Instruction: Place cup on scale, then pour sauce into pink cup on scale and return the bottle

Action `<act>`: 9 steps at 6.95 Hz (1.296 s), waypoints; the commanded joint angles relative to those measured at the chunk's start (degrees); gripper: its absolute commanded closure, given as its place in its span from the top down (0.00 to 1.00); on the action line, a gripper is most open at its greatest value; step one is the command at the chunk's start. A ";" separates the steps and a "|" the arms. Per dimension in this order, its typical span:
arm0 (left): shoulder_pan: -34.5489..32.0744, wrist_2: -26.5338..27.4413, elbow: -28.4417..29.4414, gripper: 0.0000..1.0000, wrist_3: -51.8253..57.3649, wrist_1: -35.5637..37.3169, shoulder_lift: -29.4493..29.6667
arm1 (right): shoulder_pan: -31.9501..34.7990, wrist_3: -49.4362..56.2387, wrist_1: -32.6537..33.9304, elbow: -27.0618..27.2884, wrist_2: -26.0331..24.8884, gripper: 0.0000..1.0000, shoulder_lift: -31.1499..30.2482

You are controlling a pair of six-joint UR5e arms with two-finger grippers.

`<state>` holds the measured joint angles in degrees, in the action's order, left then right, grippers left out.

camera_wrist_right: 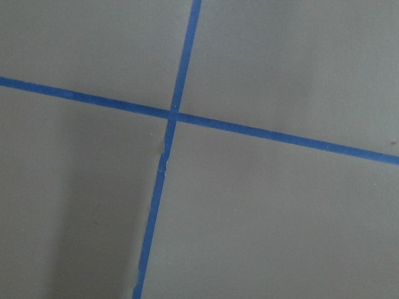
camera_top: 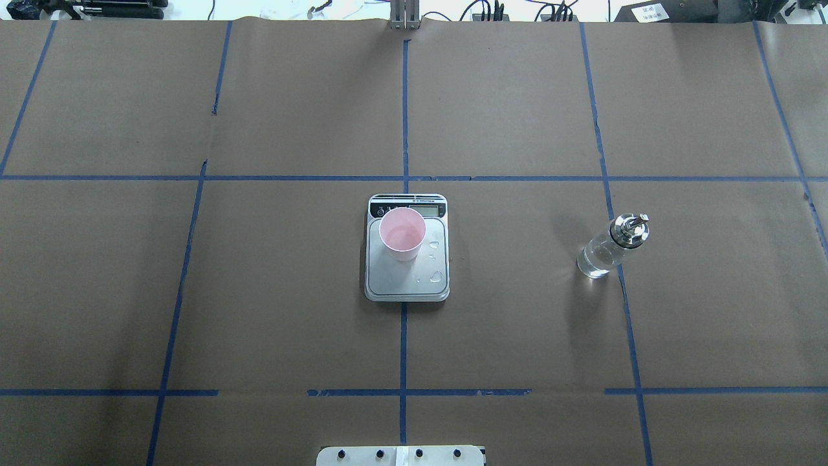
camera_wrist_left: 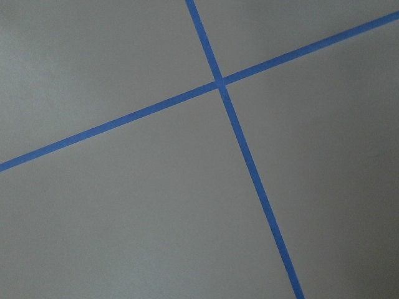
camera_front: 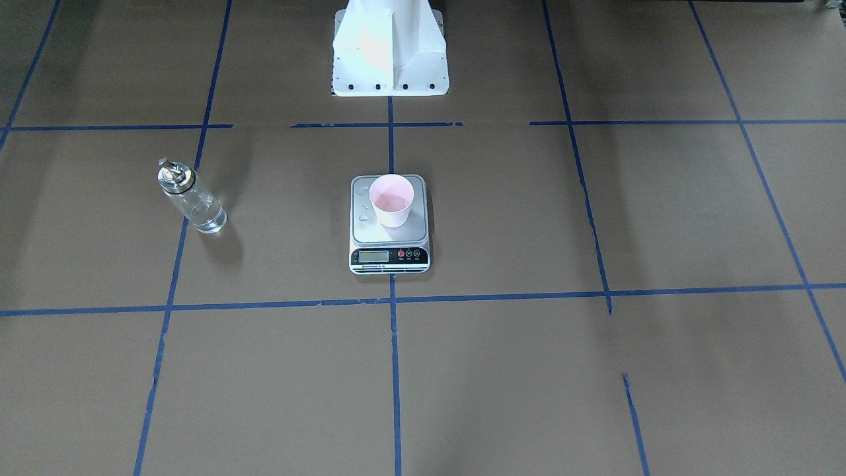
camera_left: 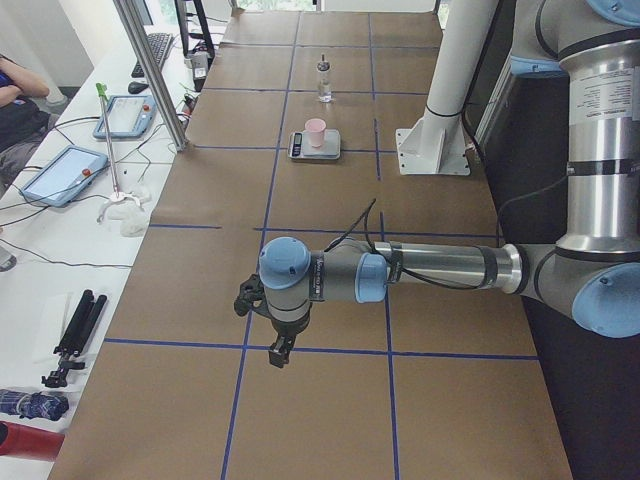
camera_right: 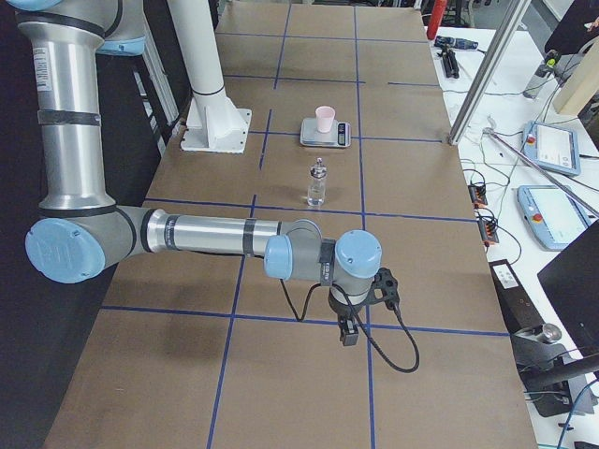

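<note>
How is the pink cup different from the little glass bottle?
The cup is pink and open on top; the bottle is clear glass with a silver spout cap. The cup sits on the scale; the bottle stands on the brown table paper. Both stand upright.

Overhead view: scale (camera_top: 407, 288) sits dead centre on the surface (camera_top: 194, 291); cup (camera_top: 402, 234) stands on the platform's upper-left part, so the low flat platform is bare lower right; bottle (camera_top: 608, 249) stands upright right of centre, well apart from the scale, with a wide bare strip of paper between them; left half of frame is bare paper; white pedestal (camera_top: 401, 455) at bottom centre edge. Left view: left arm lies low across mid-frame, left tool (camera_left: 280, 352) lower centre, well apart from the scale. Right view: right tool (camera_right: 349, 332) lower centre, near side of the bottle, bare paper between.
</note>
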<state>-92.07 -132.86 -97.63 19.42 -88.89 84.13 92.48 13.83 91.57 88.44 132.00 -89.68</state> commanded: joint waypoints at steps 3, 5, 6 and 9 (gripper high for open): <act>0.05 -2.05 -0.02 1.00 -7.56 -0.67 -0.55 | 0.16 -0.12 0.19 -0.02 0.18 1.00 -0.85; 0.14 -1.97 -0.19 1.00 -7.55 -0.59 -0.02 | 0.16 -0.12 0.19 0.68 0.27 1.00 -0.85; 0.14 -1.97 0.33 1.00 -7.55 -0.67 -0.02 | 0.16 -0.12 0.19 0.77 0.36 1.00 -0.68; 0.14 -2.14 -0.02 1.00 -7.56 -0.67 0.16 | 0.16 -0.12 0.10 0.68 0.27 1.00 -0.67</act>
<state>-91.94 -134.91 -97.65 11.81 -89.56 84.40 92.64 13.71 91.70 89.13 132.30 -90.35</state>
